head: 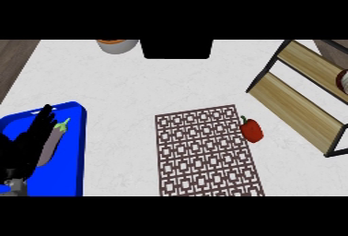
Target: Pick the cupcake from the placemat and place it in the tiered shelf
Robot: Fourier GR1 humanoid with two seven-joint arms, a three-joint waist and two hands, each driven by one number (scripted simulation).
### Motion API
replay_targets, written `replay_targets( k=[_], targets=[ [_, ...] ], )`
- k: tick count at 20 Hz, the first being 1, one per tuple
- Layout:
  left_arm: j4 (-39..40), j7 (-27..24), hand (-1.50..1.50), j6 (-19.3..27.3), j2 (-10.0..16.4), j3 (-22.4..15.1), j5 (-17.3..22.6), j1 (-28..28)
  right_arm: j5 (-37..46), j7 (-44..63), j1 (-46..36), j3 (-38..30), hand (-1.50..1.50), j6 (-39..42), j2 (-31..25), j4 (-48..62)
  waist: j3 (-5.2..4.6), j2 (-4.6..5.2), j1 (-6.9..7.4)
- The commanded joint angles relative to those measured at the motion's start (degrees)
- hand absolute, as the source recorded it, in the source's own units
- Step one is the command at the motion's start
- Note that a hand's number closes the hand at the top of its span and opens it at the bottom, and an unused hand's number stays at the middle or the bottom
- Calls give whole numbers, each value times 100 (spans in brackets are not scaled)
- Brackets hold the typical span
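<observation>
The brown patterned placemat [207, 152] lies in the middle of the counter with nothing on it. At the right stands the tiered shelf [299, 99], with wooden boards in a black frame. A small white and dark red object [343, 79] sits on the shelf's upper board, cut off by the view's right edge; it looks like the cupcake. My left hand [27, 143] rests open at the lower left, fingers up, over the blue tray. My right hand does not show.
A red bell pepper [252, 130] lies between the placemat and the shelf. An eggplant [53, 138] lies on the blue tray [71, 156], partly behind my left hand. A grey bowl [117, 45] and a black block [178, 48] stand at the far edge.
</observation>
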Motion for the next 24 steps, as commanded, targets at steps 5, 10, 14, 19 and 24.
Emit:
replay_targets(
  k=[5,10,14,19,24],
  targets=[
    [-167,154,0,-444,168,284,214,128,-265,-264,432,219,-150,-685,-67,274,-2,-8,-2],
    [77,-134,0,-157,-54,164,-148,51,-1107,-522,355,-367,-150,-537,-338,-80,-2,-20,-58],
    [-183,68,0,-333,-71,147,17,190,-1297,-93,-138,-493,-150,-1062,-58,188,-1,-15,16],
    [128,-180,0,-165,-185,162,-194,76,-2344,-48,253,-1118,-150,-523,-176,-801,-2,-32,-98],
    [430,-402,0,-240,-142,261,-243,111,-2783,396,294,-1408,-150,-464,-269,-1813,-6,-32,-117]
  ],
)
